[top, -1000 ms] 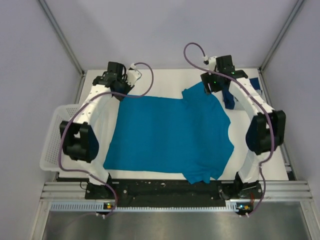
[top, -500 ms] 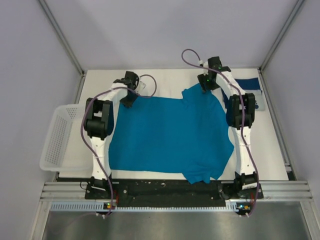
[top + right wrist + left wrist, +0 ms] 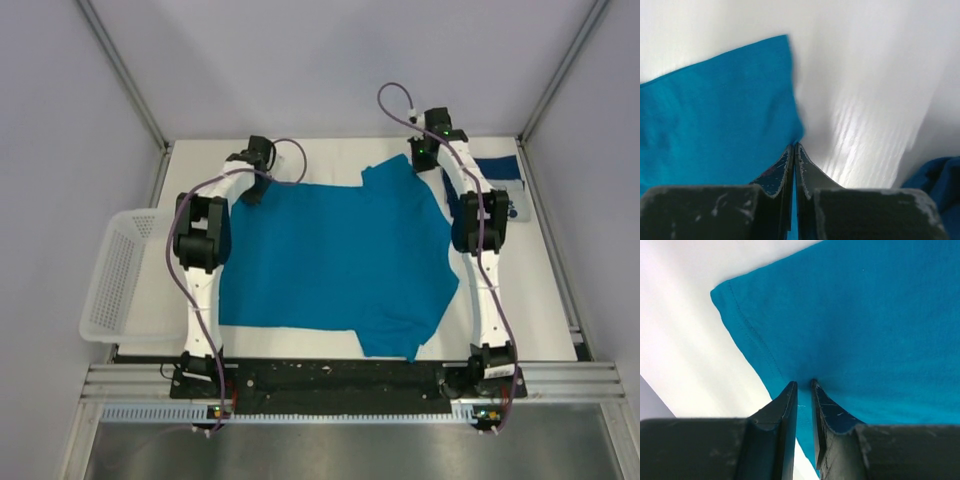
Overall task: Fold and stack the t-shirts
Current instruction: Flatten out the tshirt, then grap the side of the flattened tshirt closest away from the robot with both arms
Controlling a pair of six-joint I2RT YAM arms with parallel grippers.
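Observation:
The teal t-shirt (image 3: 340, 255) lies spread flat on the white table (image 3: 330, 160), one sleeve toward the far side and one toward the near edge. My left gripper (image 3: 253, 190) is at its far left corner; in the left wrist view the gripper (image 3: 804, 384) is shut on the puckered teal t-shirt (image 3: 865, 330). My right gripper (image 3: 426, 172) is at the far right edge, and in the right wrist view this gripper (image 3: 794, 145) is shut on a thin strip of the teal t-shirt (image 3: 715, 115). The navy t-shirt (image 3: 497, 170) lies bunched at the far right.
A white mesh basket (image 3: 115, 290) stands off the table's left edge. The navy t-shirt (image 3: 937, 185) is close on the right of my right gripper. Grey walls and metal frame rails enclose the table on three sides.
Both arms have reached farther out and lowered to the shirt's far edge. The right gripper has snapped shut on the cloth; the left jaws have narrowed onto the corner.

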